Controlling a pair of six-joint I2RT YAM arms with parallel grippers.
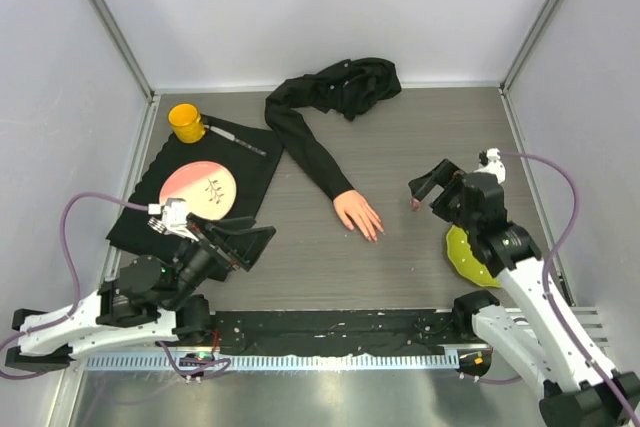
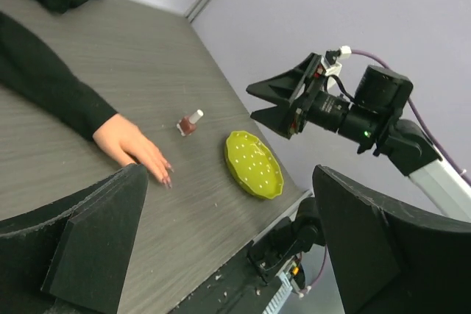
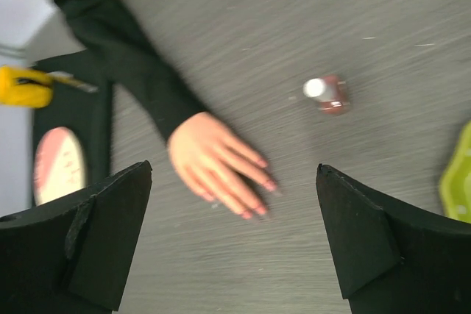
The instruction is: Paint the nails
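Nearby, polish bottle (image 3: 329,95), seemingly upright, near nails (image 3: 260,210).

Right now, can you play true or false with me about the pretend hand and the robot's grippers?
1. The left gripper and the right gripper are both open and empty. True.
2. The polish bottle is inside the right gripper. False: it sits on the table between the mannequin hand and the green plate, white cap on.
3. The nails are blue. False: they look pinkish-red.
4. The yellow cup sits at the far corner of the black cloth, beyond the pink plate. True.
5. The mannequin hand rests on the pink plate. False: it lies on the bare table.
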